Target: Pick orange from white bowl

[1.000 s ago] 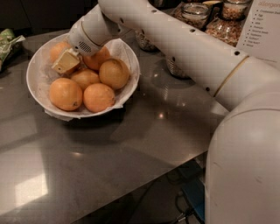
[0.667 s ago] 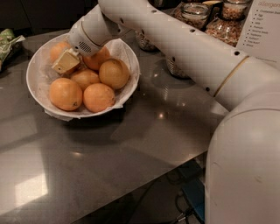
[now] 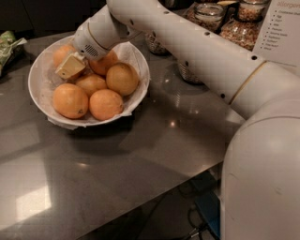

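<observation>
The white bowl [image 3: 138, 61], lined with crinkled white paper, stands on the dark table at the upper left and holds several oranges. My gripper [image 3: 70, 66] reaches down into the back of the bowl from the right. Its yellowish tip lies between the back-left orange [image 3: 61, 53] and the back orange [image 3: 105, 63], just above a smaller orange [image 3: 90, 84]. Two large deep-orange fruits [image 3: 70, 100] [image 3: 106, 104] lie at the front, and another orange [image 3: 123, 78] at the right. The wrist hides part of the back oranges.
Glass jars [image 3: 207, 12] with dry goods stand at the back right, next to a white printed card [image 3: 280, 26]. A green packet [image 3: 9, 44] lies at the left edge. My white arm [image 3: 211, 56] spans the table's right side. The table's front edge [image 3: 154, 194] runs diagonally.
</observation>
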Robot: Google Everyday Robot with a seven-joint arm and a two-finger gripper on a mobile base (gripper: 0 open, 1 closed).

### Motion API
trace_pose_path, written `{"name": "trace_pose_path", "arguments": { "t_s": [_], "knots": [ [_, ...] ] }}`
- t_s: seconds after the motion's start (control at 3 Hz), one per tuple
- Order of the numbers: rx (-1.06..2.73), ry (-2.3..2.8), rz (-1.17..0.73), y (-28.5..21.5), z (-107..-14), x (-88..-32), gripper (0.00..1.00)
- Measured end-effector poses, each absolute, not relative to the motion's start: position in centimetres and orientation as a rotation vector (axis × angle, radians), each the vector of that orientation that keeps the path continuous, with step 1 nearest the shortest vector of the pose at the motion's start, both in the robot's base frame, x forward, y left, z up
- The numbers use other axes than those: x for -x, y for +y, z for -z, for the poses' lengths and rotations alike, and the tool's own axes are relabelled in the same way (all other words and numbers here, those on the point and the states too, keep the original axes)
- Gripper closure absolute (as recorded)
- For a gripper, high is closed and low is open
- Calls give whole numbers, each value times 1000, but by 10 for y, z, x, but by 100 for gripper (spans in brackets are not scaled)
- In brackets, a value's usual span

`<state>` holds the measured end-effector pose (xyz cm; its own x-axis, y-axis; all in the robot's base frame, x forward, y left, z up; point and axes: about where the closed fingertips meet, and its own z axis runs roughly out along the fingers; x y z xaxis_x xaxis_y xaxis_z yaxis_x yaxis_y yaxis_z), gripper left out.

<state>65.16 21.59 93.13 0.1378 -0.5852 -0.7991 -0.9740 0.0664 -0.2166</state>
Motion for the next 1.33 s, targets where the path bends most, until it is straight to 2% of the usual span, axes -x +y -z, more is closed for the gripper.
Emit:
{"name": "trace_pose_path", "arguments": {
  "t_s": [1.33],
  "knots": [
    [1523, 1462, -563, 167, -982, -647, 100]
  ]
}}
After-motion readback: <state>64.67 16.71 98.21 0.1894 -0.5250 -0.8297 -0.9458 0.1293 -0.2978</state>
